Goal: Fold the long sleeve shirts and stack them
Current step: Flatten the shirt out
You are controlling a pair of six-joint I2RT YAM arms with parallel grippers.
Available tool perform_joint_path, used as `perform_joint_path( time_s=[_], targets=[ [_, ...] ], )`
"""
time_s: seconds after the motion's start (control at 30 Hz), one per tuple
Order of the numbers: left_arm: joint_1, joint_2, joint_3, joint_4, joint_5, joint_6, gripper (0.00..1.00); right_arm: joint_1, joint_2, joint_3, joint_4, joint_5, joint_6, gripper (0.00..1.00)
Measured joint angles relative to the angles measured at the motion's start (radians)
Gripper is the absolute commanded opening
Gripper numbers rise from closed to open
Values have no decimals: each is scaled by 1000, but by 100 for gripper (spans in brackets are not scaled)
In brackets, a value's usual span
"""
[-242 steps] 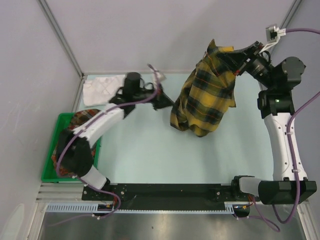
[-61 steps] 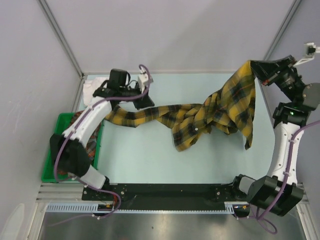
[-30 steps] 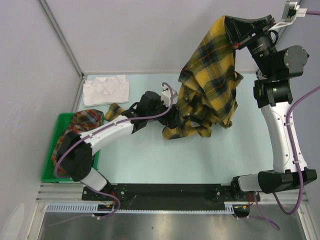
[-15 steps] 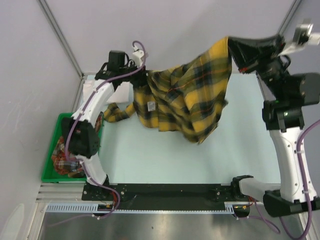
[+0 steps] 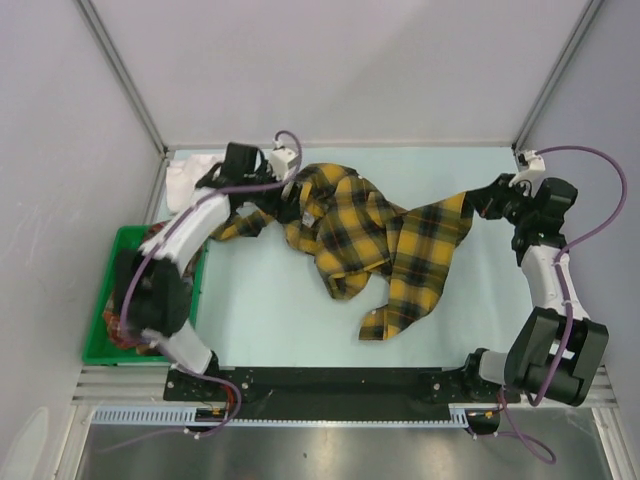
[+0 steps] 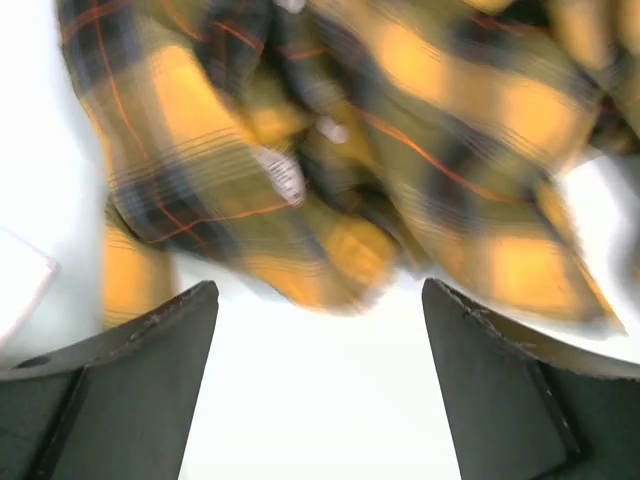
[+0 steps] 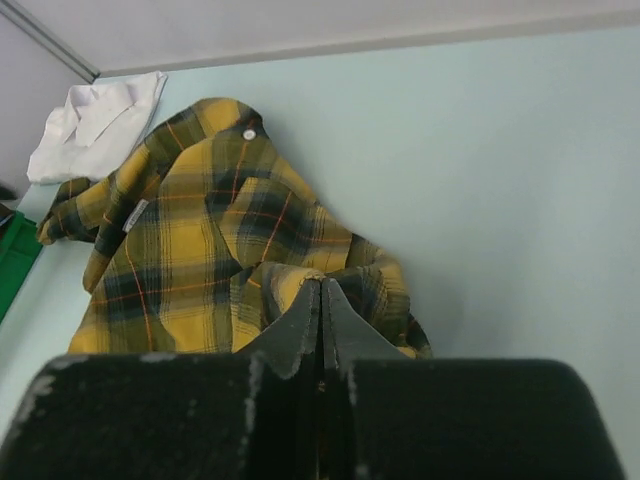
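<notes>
The yellow-and-black plaid shirt lies crumpled across the middle of the table. My right gripper is well above the table at the shirt's right end. Its jaws are shut on a fold of the plaid cloth. My left gripper hovers at the shirt's left end. In the left wrist view my left gripper is open with only bare table between its fingers, and the blurred shirt is just beyond them. The white shirt lies folded at the back left corner. A red plaid shirt sits in the bin.
The green bin stands at the left edge beside my left arm's base. Grey walls and metal posts close the table at the back and sides. The white shirt and a corner of the green bin show in the right wrist view.
The plaid shirt hung stretched in the air between both grippers; now it lies on the table. My left gripper has let go and opened. The right arm has come down, still gripping.
</notes>
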Motion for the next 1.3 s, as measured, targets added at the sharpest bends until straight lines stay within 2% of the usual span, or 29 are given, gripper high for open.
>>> perform_joint_path(
  time_s=[0.13, 0.23, 0.37, 0.5, 0.57, 0.63, 0.67, 0.73, 0.77, 0.8, 0.93, 1.03, 1.1, 1.23, 1.3],
  targets=[
    [-90, -391, -340, 129, -18, -105, 97, -40, -29, -1, 22, -36, -30, 0],
    [-209, -549, -508, 232, -71, -209, 99, -59, -55, 4, 35, -59, -33, 0],
    [-371, -562, -653, 310, -198, -320, 97, -63, -74, 5, 40, -74, -22, 0],
    [-520, -462, -660, 342, -355, -394, 89, -63, -91, 5, 49, -77, 2, 0],
    [-570, -401, -639, 359, -423, -421, 81, -63, -97, 5, 55, -77, 14, 0],
    [-599, -335, -612, 363, -478, -439, 65, -66, -103, 7, 56, -78, 28, 0],
    [-602, -305, -597, 361, -507, -443, 41, -68, -105, 11, 55, -78, 35, 0],
    [-585, -269, -580, 352, -547, -440, 10, -88, -112, 21, 55, -83, 50, 0],
    [-567, -267, -579, 343, -553, -427, 2, -105, -116, 31, 55, -89, 62, 0],
    [-534, -272, -579, 327, -549, -410, 0, -124, -121, 42, 55, -94, 71, 0],
    [-337, -327, -526, 230, -497, -301, 0, -230, -140, 85, 72, -143, 139, 0],
    [-187, -404, -418, 158, -340, -149, 0, -298, -159, 105, 93, -217, 228, 0],
    [-142, -431, -292, 75, -235, -13, 3, -345, -169, 118, 117, -252, 283, 0],
    [-135, -408, -132, -70, -62, 248, 15, -399, -174, 139, 191, -259, 357, 0],
    [-125, -375, -130, -127, -5, 328, 30, -391, -177, 138, 206, -257, 379, 0]
  ],
)
